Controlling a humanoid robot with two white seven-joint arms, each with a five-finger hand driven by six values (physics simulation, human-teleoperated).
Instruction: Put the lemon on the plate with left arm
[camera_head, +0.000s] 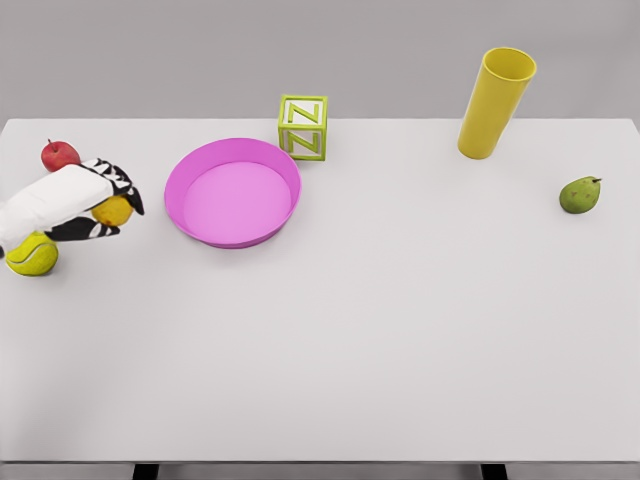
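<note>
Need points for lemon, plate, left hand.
lemon (112, 211), head view, on the yellow skin showing between the fingers.
plate (190, 163), head view, on the pink rim's left edge.
left hand (104, 203), head view, on the middle of the hand, closed around the lemon.

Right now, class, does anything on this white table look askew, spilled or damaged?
Nothing stands out. The tall yellow cup, green letter block and pink round plate stand upright and intact; the left hand grips the yellow lemon.
</note>
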